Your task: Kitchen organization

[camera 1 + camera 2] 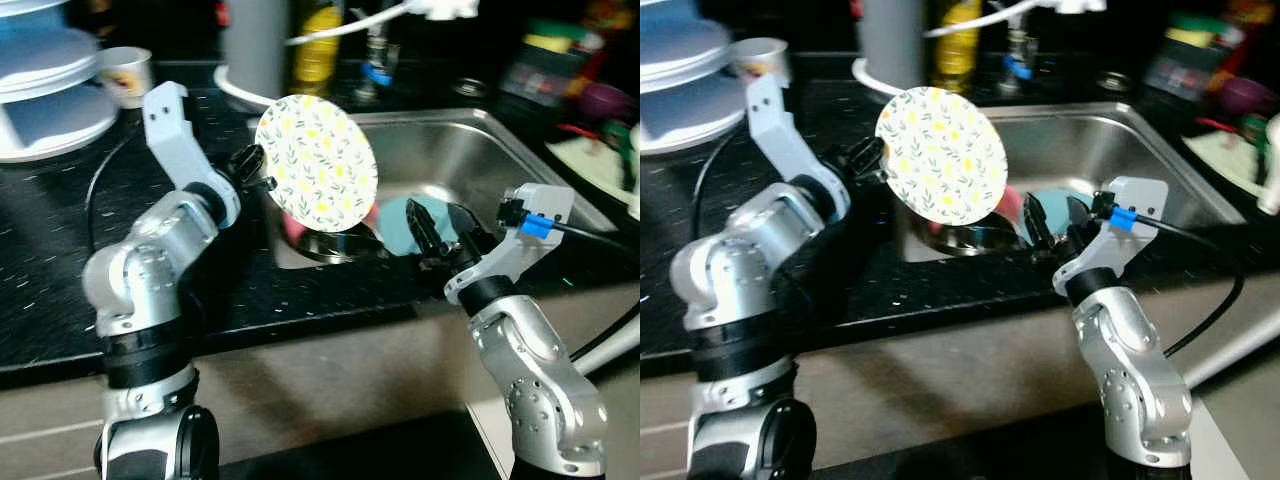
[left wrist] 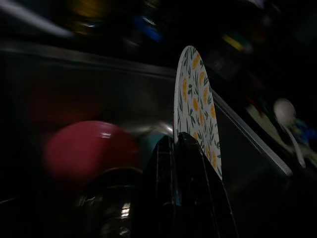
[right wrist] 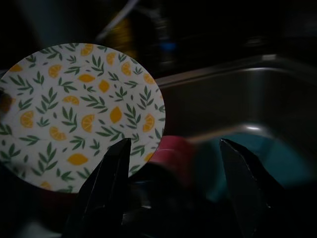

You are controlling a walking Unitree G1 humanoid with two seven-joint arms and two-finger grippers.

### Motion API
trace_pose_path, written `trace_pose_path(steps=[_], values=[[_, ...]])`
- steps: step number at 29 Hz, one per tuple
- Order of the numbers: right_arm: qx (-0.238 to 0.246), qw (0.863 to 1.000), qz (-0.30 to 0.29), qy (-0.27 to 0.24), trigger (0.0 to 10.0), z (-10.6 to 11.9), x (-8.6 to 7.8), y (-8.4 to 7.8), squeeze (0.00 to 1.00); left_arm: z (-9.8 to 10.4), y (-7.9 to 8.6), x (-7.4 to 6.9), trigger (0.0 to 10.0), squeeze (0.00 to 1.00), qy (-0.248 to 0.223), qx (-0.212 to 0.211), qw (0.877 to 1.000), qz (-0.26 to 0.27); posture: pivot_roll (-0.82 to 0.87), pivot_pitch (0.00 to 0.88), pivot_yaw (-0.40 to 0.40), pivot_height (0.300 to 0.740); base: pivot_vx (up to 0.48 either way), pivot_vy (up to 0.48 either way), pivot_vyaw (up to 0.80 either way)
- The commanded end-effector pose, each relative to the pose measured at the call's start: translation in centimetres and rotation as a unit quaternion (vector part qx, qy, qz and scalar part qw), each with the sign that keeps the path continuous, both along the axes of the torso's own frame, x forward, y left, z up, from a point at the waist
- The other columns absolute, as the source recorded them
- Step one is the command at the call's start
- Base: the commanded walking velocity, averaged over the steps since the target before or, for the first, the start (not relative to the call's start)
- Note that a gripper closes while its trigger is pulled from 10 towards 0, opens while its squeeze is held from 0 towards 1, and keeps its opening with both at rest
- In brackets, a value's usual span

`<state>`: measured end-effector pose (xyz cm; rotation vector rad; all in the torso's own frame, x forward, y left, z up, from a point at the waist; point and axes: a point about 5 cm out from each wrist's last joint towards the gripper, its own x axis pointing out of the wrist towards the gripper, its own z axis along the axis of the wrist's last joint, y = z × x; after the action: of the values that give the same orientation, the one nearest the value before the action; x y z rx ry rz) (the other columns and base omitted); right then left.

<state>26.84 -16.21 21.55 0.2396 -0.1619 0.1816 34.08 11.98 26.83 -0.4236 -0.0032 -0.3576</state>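
While the left gripper (image 1: 252,165) pinches the plate (image 1: 317,163) by its left edge and holds it upright over the sink's (image 1: 520,150) near left corner, you can see from the left eye view how thin that grip is: the fingers close on the rim alone, so a jolt or quick swing could let the plate pivot or slip down onto the metal bowl (image 1: 335,243), the pink bowl (image 1: 296,230) and the teal dish (image 1: 408,222) lying in the basin under it. From the same view your right gripper (image 1: 438,232) hovers over the sink's near edge with its fingers spread wide and empty, just beside the plate's lower right rim; move the two arms carelessly and they could knock together. The right eye view shows the same layout, with the cup (image 1: 758,58) and the white rack (image 1: 680,85) at the counter's far left corner, well apart from the plate. In the left wrist view the plate stands edge-on, rising straight out of the closed fingertips (image 2: 173,163), so it sits at the very tip of that gripper, not deep in it. In the right wrist view the plate faces you flat, beyond and beside one open finger (image 3: 106,183), close but not touching as far as you can tell.
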Motion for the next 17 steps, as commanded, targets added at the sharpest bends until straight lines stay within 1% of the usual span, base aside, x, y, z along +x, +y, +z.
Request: trace_pose_path(steps=[1, 3, 4, 5, 8, 9, 10, 11, 12, 17], values=[[-0.001, 1.0, -0.011, 0.004, 10.0, -0.2, -0.1, -0.2, 0.0, 0.6, -0.8, 0.6, 0.0, 0.0, -0.036, 0.032, 0.999, -0.004, 0.02, 0.025, -0.094, 0.74, 0.0, 0.0, 0.0], [-0.001, 1.0, -0.014, 0.003, 10.0, -0.1, -0.1, -0.2, 0.0, 0.6, -1.0, 0.7, 0.0, 0.0, -0.041, 0.039, 0.998, -0.005, 0.02, 0.025, -0.094, 0.74, 0.0, 0.0, 0.0], [-0.002, 1.0, -0.015, 0.002, 10.0, -0.1, -0.2, -0.3, 0.0, 0.3, -1.1, 1.0, 5.4, 0.0, -0.044, 0.058, 0.997, 0.004, 0.02, 0.024, -0.09, 0.74, 0.0, 0.0, 0.0], [-0.002, 1.0, -0.015, 0.002, 10.0, -0.1, -0.2, -0.3, 0.0, 0.0, -1.1, 1.2, 10.0, 0.0, -0.047, 0.076, 0.996, 0.014, 0.01, 0.023, -0.085, 0.74, 0.0, 0.0, 0.0], [-0.003, 1.0, -0.016, -0.001, 10.0, 0.0, -0.4, -0.3, 0.0, -0.6, -1.0, 1.6, 10.0, 0.0, -0.066, 0.123, 0.99, 0.037, 0.0, 0.022, -0.081, 0.74, 0.0, 0.0, 0.0], [-0.003, 1.0, -0.018, -0.001, 10.0, 0.0, -0.4, -0.4, 0.0, -0.9, -1.0, 1.8, 10.0, 0.67, -0.071, 0.136, 0.987, 0.047, 0.0, 0.022, -0.08, 0.74, 0.0, 0.0, 0.0], [-0.003, 1.0, -0.018, -0.001, 10.0, 0.0, -0.4, -0.4, 0.0, -0.9, -1.0, 1.8, 10.0, 0.67, -0.071, 0.136, 0.987, 0.047, 0.0, 0.022, -0.08, 0.74, 0.0, 0.0, 0.0], [-0.004, 1.0, -0.019, -0.001, 10.0, 0.0, -0.5, -0.4, 0.0, -1.1, -0.9, 1.9, 10.0, 1.0, -0.076, 0.144, 0.985, 0.053, 0.0, 0.021, -0.08, 0.74, 0.0, 0.0, 0.0], [-0.004, 1.0, -0.018, -0.002, 10.0, 0.0, -0.5, -0.4, 0.0, -1.3, -0.7, 2.1, 10.0, 1.0, -0.076, 0.143, 0.985, 0.066, 0.0, 0.021, -0.077, 0.74, 0.0, 0.0, 0.0], [-0.007, 1.0, -0.016, -0.004, 10.0, 0.1, -0.5, -0.3, 0.0, -1.1, -0.6, 2.2, 10.0, 1.0, -0.089, 0.144, 0.983, 0.076, 0.0, 0.025, -0.077, 0.74, 0.0, 0.0, 0.0]])
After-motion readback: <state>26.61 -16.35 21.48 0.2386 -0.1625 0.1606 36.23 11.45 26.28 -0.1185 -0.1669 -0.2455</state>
